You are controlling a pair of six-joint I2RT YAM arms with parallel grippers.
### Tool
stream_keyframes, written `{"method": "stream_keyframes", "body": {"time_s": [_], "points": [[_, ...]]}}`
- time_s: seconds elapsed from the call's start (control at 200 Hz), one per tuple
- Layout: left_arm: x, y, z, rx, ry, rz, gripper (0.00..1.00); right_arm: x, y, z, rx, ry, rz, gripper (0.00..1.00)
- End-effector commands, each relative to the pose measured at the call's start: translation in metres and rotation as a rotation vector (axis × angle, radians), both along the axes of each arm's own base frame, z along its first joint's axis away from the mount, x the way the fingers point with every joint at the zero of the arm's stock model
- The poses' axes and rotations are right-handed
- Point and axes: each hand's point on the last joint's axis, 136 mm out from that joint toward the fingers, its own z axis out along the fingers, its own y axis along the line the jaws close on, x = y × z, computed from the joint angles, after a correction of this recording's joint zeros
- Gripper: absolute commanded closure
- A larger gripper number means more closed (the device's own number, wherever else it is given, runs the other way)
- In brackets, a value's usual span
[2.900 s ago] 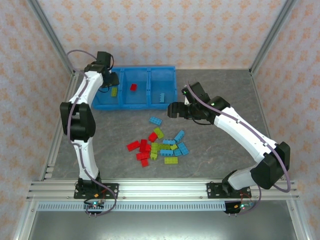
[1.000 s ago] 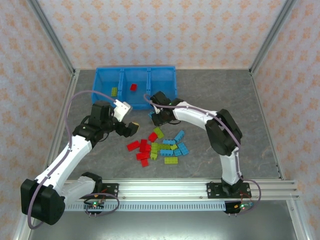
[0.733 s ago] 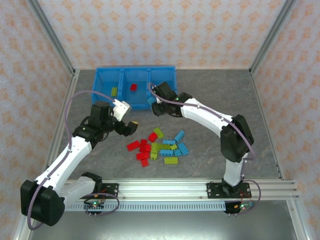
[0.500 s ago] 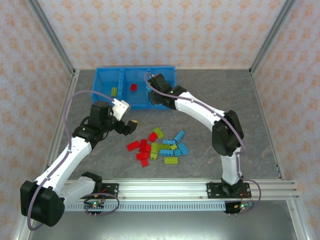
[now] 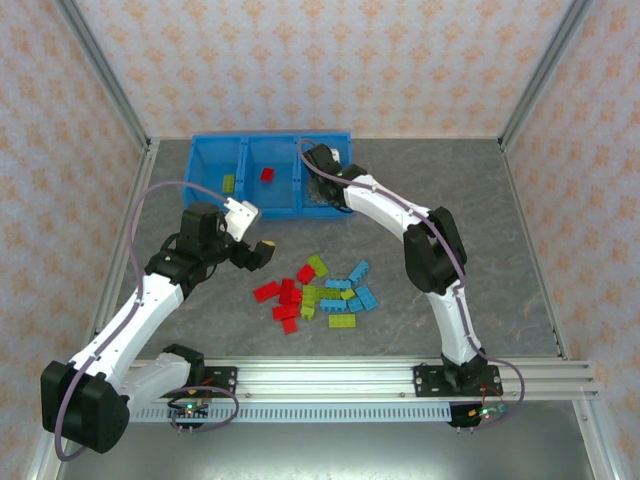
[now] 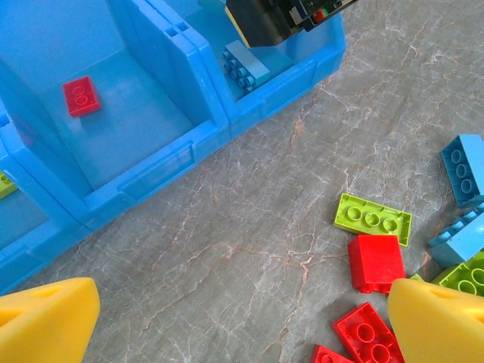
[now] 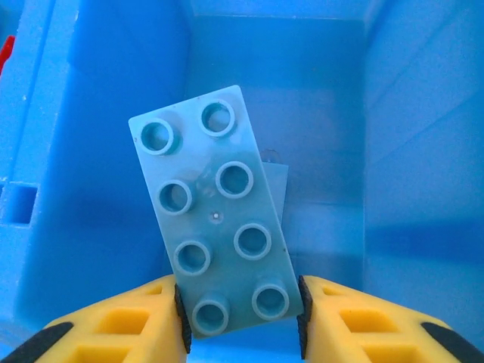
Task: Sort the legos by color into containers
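No lettering, number, label or brand mark can be read on the legos (image 5: pixel 309 296), the containers (image 5: pixel 270 212) or the surface (image 5: pixel 500 220), and the small circuit board (image 6: pixel 306 9) at the top edge of the left wrist view is too blurred to tell.

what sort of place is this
Probably a robot lab test cell: two arms bolted to a metal rail, patterned backdrop walls around the table, toy bricks near a blue tray.

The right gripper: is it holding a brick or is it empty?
Holding one. The right gripper pinches a light blue brick between its yellow fingers, over the bin.
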Motion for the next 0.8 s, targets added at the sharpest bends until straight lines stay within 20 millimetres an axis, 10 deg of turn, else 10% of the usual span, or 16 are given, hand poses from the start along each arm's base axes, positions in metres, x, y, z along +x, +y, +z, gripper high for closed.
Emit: {"method": "stream_keyframes", "body": {"time_s": [0.0, 0.37, 0.601, 0.796], "points": [[0.005, 0.003, 0.003, 0.011, -0.028, 0.011, 0.02, -0.001, 0.003, 0.018, 0.030, -0.010, -0.014, 0.59], [0.011, -0.003, 0.003, -0.074, 0.033, 0.050, 0.02, -0.017, -0.017, 0.077, 0.074, -0.068, -0.020, 0.52], [0.014, -0.016, 0.009, -0.181, 0.266, 0.234, 0.12, -0.070, -0.049, 0.131, 0.159, -0.076, 0.011, 0.42], [-0.010, -0.065, -0.007, -0.109, 0.455, 0.152, 0.24, -0.125, -0.073, 0.145, 0.181, -0.011, 0.102, 0.27]]}}
